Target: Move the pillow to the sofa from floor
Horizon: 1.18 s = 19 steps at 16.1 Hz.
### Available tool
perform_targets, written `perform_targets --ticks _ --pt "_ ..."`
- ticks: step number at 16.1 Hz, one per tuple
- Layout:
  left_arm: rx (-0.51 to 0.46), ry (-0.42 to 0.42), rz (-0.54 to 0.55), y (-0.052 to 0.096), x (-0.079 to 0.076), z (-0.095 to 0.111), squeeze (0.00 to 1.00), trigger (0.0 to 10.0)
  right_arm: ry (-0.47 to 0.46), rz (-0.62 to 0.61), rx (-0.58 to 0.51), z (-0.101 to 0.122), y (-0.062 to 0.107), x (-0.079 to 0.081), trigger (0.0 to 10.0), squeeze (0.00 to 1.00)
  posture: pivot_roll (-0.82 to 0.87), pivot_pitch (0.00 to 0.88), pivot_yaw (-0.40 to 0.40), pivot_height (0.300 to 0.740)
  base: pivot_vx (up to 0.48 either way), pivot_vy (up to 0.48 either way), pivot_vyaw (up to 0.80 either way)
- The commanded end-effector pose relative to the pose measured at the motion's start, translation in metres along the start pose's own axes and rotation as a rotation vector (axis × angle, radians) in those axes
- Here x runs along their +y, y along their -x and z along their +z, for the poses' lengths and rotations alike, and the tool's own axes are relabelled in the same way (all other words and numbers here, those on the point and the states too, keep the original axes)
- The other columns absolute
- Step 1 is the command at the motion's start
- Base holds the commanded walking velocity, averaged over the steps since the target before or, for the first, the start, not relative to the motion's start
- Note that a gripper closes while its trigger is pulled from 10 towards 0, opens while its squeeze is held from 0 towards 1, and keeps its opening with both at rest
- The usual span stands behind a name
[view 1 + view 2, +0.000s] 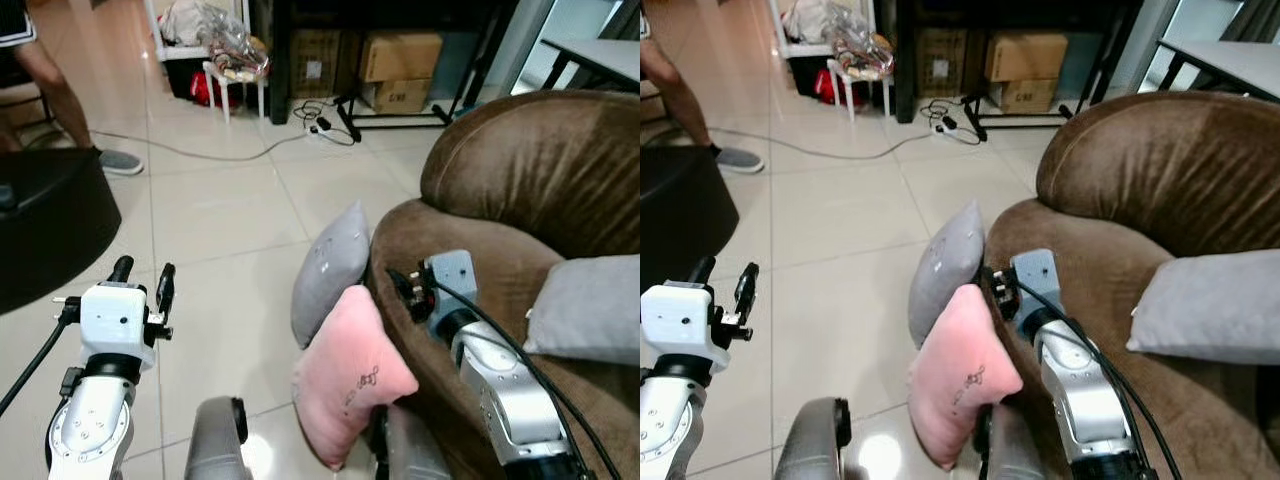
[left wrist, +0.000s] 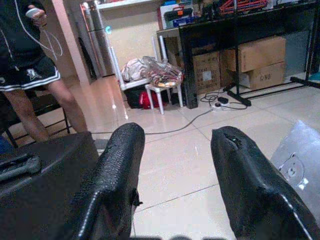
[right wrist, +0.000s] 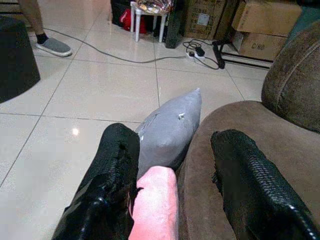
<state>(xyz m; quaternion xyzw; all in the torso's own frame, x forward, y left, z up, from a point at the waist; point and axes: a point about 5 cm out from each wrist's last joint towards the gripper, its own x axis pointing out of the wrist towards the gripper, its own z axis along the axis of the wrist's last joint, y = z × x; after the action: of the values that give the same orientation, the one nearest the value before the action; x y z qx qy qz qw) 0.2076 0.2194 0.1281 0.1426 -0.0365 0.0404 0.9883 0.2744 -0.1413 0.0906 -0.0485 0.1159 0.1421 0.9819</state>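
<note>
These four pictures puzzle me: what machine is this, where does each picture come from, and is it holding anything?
It is a walking robot with two silver arms. The top two pictures come from cameras in its head, looking down; the other two look along each wrist's black fingers. On the tiled floor a pink pillow and a grey pillow lean against the brown sofa; another grey pillow lies on its seat. The left gripper is over bare floor; the right gripper is above the sofa's edge, by the pillows. Both are open and hold nothing. A person's legs stand behind.
</note>
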Motion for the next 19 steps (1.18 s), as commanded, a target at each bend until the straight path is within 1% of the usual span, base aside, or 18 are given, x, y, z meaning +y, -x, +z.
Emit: perform_targets --ticks 1,10,12,14,16,17,18,19 --pt "0.006 -0.004 -0.001 -0.0003 -0.0024 -0.0009 0.0 10.0 -0.002 -0.015 0.02 -0.0032 0.0009 -0.0069 10.0 0.0 0.05 0.0 -0.078 0.531 0.0 0.0 0.0" --pt "0.018 -0.014 0.0 -0.0003 -0.002 -0.0036 0.0 10.0 0.006 -0.019 0.045 -0.0069 0.0006 -0.009 10.0 0.0 0.05 0.0 -0.078 0.436 0.0 0.0 0.0" --pt "0.022 -0.014 0.003 0.0011 -0.0022 -0.0041 0.0 10.0 0.018 -0.004 0.045 -0.0073 -0.0005 -0.0082 10.0 0.0 0.05 0.0 -0.087 0.426 0.0 0.0 0.0" --pt "0.026 -0.015 0.005 0.0029 -0.0025 -0.0045 0.0 10.0 0.021 0.006 0.049 -0.007 -0.0025 -0.0081 10.0 0.0 0.06 0.0 -0.094 0.426 0.0 0.0 0.0" --pt "0.033 -0.016 0.01 0.0057 -0.0018 -0.005 0.0 10.0 0.024 -0.001 0.057 -0.0055 -0.0048 -0.0113 10.0 0.0 0.06 0.0 -0.1 0.426 0.0 0.0 0.0" --pt "0.037 -0.019 0.012 0.007 -0.0009 -0.0055 0.0 10.0 0.06 0.043 0.065 -0.0059 -0.0053 -0.008 10.0 0.0 0.06 0.0 -0.103 0.426 0.0 0.0 0.0" --pt "0.04 -0.02 0.013 0.0074 -0.0005 -0.0058 0.0 10.0 0.065 0.069 0.07 -0.0066 -0.0054 -0.0055 10.0 0.0 0.06 0.0 -0.103 0.426 0.0 0.0 0.0" --pt "0.043 -0.021 0.014 0.0086 -0.0002 -0.0058 0.0 10.0 0.074 0.099 0.071 -0.0069 -0.005 -0.0024 10.0 0.0 0.06 0.0 -0.106 0.426 0.0 0.0 0.8"
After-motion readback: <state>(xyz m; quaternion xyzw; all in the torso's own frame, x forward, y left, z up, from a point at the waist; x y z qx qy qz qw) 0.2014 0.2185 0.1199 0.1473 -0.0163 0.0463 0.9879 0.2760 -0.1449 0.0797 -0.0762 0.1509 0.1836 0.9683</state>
